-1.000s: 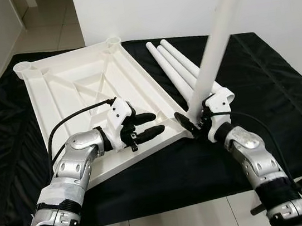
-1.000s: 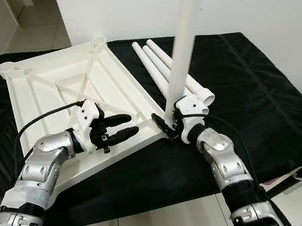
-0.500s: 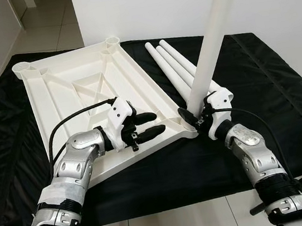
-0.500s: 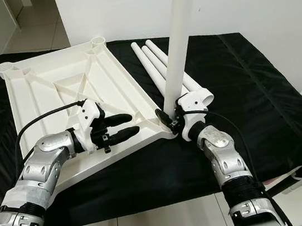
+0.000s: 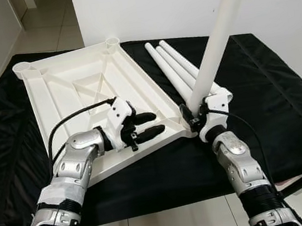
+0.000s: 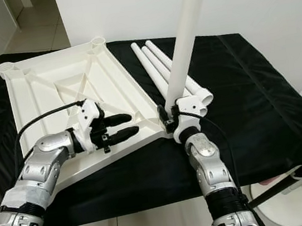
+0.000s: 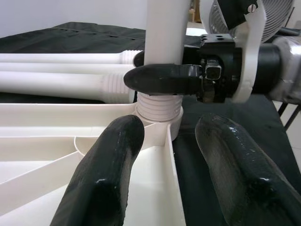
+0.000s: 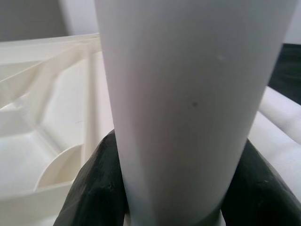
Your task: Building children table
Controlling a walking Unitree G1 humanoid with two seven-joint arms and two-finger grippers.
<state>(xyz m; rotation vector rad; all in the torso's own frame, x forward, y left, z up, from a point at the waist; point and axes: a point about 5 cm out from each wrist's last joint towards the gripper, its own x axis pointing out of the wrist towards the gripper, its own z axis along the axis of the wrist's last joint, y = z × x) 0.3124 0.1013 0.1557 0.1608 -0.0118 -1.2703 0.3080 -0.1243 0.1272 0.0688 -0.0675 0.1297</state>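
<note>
Left eye view: an upturned white tabletop [image 5: 74, 87] is seen on a black-covered bench [image 5: 282, 83]. A white table leg [image 5: 214, 42] is clasped by the right hand [image 5: 192, 115] at the near corner socket, apparently seated. The left hand [image 5: 144, 125], fingers parted, hovers above the tabletop. Three spare legs [image 5: 176, 70] lie beside.

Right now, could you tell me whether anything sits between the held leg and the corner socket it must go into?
Nothing visible does: the leg, clamped in the right gripper, has its threaded end already in the tabletop's corner socket.
</note>
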